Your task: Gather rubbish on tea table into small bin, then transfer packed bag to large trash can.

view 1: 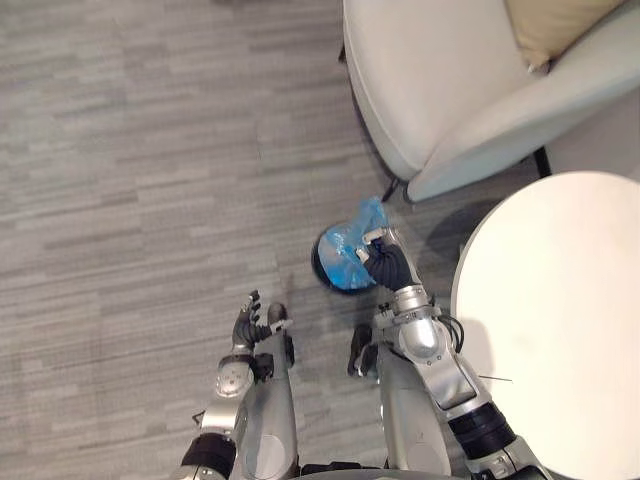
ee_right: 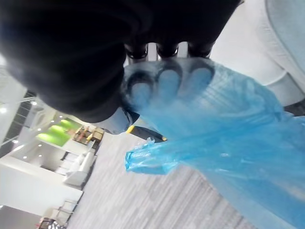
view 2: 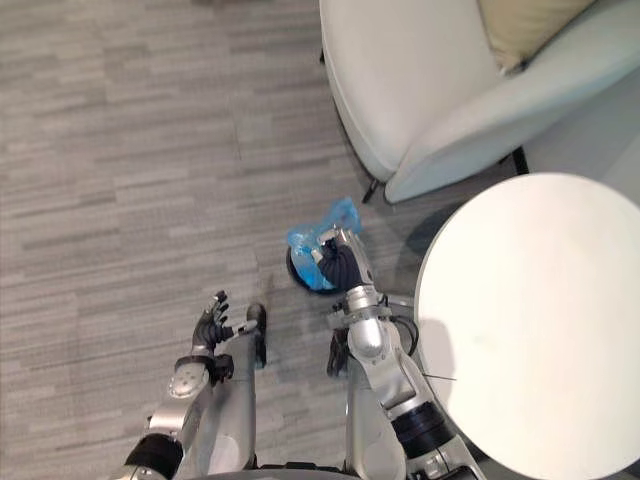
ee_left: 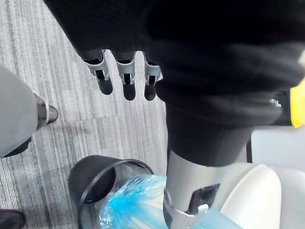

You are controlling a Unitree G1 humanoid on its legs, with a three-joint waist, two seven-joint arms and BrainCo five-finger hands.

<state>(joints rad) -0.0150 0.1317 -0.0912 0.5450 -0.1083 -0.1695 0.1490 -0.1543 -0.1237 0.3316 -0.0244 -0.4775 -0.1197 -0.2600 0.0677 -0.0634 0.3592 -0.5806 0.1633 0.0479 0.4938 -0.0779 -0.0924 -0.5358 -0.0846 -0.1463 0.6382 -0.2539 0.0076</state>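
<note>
The right hand (view 1: 383, 262) clutches the crinkled blue plastic bag (view 1: 350, 243) lining the small round black bin (view 1: 321, 267), seemingly to lift it out, while the left hand (view 1: 250, 322) hangs open-fingered.

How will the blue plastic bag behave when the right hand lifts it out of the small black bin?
Probably floppy: the blue plastic bag is thin, crinkled film, bunched in the right hand. It will likely sag rather than keep its shape. The small black bin looks light, so it may tip or rise with the bag.
</note>
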